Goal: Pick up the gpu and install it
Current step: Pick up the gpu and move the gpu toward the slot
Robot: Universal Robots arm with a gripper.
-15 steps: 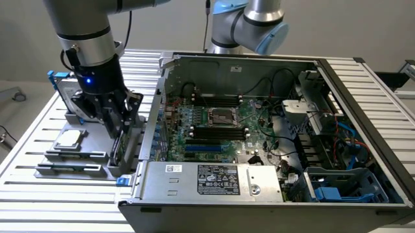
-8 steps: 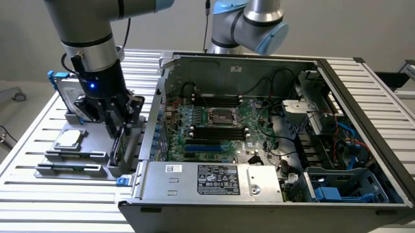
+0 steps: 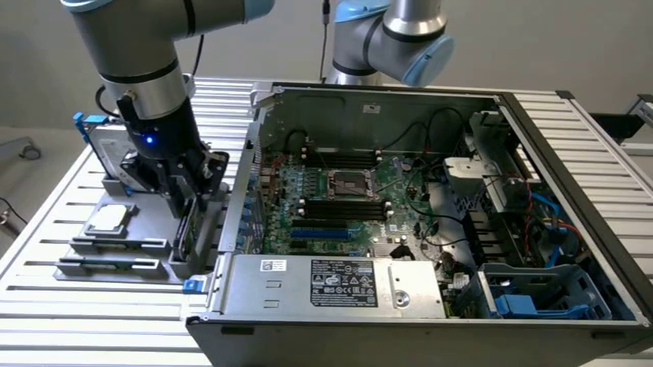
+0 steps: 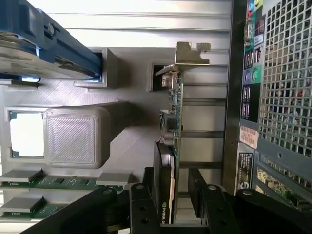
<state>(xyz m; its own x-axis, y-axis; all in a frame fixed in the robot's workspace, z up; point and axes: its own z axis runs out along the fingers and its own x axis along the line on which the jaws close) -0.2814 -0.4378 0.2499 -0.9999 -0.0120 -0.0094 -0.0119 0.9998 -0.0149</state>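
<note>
The grey arm point(image 3: 133, 53) reaches down from above at the exterior view's left, its wrist point(image 3: 155, 126) upright with a blue light point(image 3: 149, 140) lit, and the black tool point(image 3: 186, 200) points straight down, its two fingers point(image 4: 199, 192) parted with a gap between them.

Silver ribbed aluminium worktop point(image 3: 61, 306) evenly lit, plain pale grey wall point(image 3: 561, 38) stood behind, grey floor point(image 3: 26, 180) lay beside it

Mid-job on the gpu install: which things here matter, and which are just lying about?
In the job: thin green gpu card with black cooler; gripper straddling it; open dark computer case.
Lying about: silver hard drive in blue frame; square silver processor chip; green memory sticks.
</note>
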